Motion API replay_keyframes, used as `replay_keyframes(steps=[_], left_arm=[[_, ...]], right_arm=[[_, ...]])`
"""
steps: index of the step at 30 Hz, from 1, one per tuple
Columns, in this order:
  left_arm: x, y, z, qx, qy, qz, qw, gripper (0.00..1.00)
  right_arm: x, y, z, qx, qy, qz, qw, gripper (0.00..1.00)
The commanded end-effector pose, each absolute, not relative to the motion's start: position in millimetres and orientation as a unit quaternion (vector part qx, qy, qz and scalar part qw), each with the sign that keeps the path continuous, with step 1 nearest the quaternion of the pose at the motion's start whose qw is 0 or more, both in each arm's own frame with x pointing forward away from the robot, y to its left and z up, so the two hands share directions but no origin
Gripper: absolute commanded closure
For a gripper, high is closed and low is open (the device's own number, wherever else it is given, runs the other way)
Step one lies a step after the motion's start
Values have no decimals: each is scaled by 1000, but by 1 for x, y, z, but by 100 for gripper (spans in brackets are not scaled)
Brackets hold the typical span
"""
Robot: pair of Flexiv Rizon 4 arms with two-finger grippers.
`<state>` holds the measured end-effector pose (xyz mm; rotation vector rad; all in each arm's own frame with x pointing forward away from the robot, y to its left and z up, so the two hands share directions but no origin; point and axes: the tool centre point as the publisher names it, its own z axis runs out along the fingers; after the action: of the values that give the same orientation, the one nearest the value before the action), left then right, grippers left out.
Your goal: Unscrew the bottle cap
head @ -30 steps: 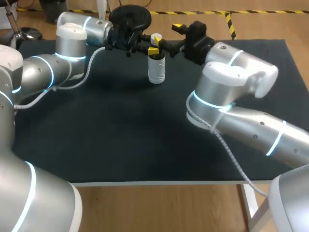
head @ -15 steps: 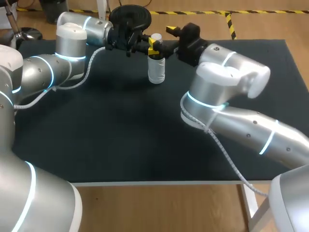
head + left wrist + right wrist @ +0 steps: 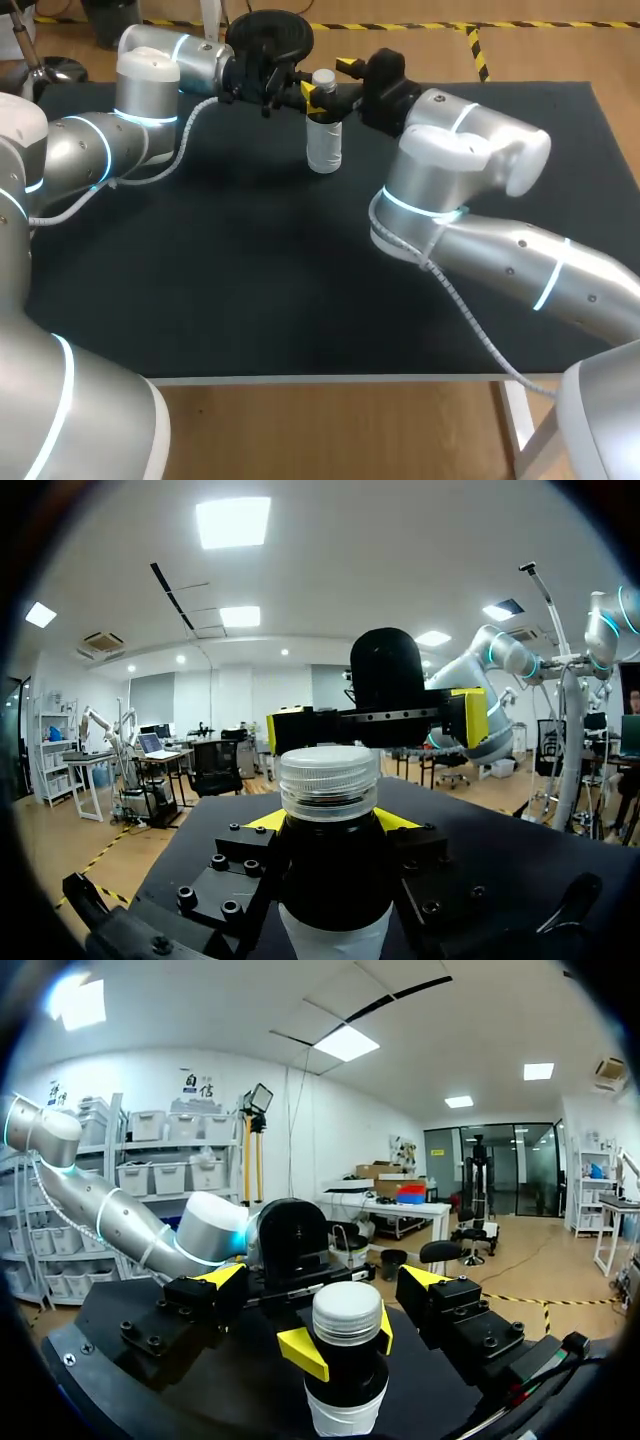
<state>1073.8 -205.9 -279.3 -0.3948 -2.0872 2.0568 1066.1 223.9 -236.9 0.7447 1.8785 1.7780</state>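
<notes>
The fingers (image 3: 222,1276) of the right gripper (image 3: 323,1278) are standing wide apart, with one yellow tip on either side of the cap (image 3: 347,1310) and neither touching it. The fingers (image 3: 298,1352) of the left gripper (image 3: 313,98) are clamping the bottle (image 3: 324,148) by its dark neck from two sides, just under the cap.

In the head view the black table (image 3: 200,260) is bearing the bottle at about 12 o'clock, close to its far edge. The left arm (image 3: 130,110) is coming in from the table's 10 o'clock corner and lying along that far edge. Its gripper is meeting the bottle from the bottle's 9 o'clock side. The right arm (image 3: 470,150) is coming in from 4 o'clock and bending up toward the far edge. Its gripper is sitting at the bottle's 2 o'clock side, level with the cap.

The bottle is standing upright on the table, with a white label below and the dark neck above. In the left wrist view it is filling the space between that gripper's own yellow tips. The right gripper is showing just beyond it, its two tips spread wider than the cap.

The pale, ribbed cap is sitting on the neck, above the left fingers and between the parted right fingers.
</notes>
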Motion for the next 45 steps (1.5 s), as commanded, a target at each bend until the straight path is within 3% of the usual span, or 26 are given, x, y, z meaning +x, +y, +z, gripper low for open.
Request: replay_keyframes(steps=[1, 36, 38, 41, 44, 45], left_arm=[[1081, -206, -282, -171, -694, 687, 132, 100], [1081, -206, -282, -171, -694, 687, 132, 100], [1081, -206, -282, -171, -694, 687, 132, 100], [1081, -206, -282, -171, -694, 687, 132, 100], [1081, -206, -282, -171, -694, 687, 132, 100], [1081, -206, -282, -171, -694, 687, 132, 100]], right_arm=[[1070, 226, -237, 269, 684, 641, 220, 0], [1079, 228, -246, 272, 678, 652, 201, 0], [1079, 228, -246, 272, 678, 653, 200, 44], [1080, 228, -247, 271, 678, 654, 198, 67], [1080, 227, -248, 272, 676, 655, 197, 100], [1080, 227, -248, 272, 676, 656, 196, 100]])
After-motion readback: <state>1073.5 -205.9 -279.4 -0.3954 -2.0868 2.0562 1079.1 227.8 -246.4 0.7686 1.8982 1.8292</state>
